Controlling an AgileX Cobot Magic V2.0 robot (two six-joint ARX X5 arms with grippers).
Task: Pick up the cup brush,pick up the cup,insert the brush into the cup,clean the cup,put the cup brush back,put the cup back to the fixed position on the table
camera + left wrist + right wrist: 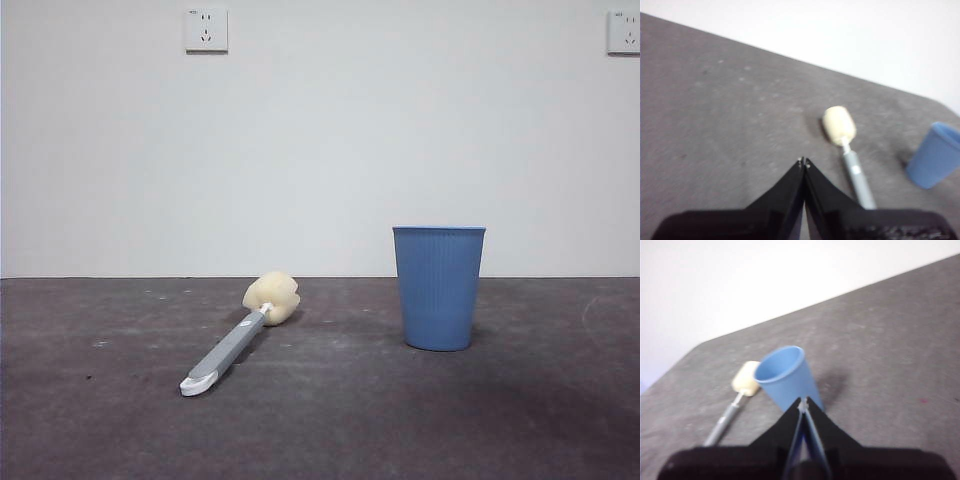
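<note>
The cup brush (238, 336) lies flat on the table (330, 430), left of centre, its cream sponge head toward the wall and its white-tipped grey handle toward the camera. The blue ribbed cup (438, 287) stands upright to its right. Neither gripper shows in the front view. In the left wrist view my left gripper (804, 162) is shut and empty, held above the table beside the brush (846, 150), with the cup (935, 156) further off. In the right wrist view my right gripper (803, 403) is shut and empty, above the cup (786, 376); the brush (737, 396) lies beyond it.
A white wall stands behind the table, with two sockets (206, 30) high up. The table's far edge meets the wall just behind the brush and cup.
</note>
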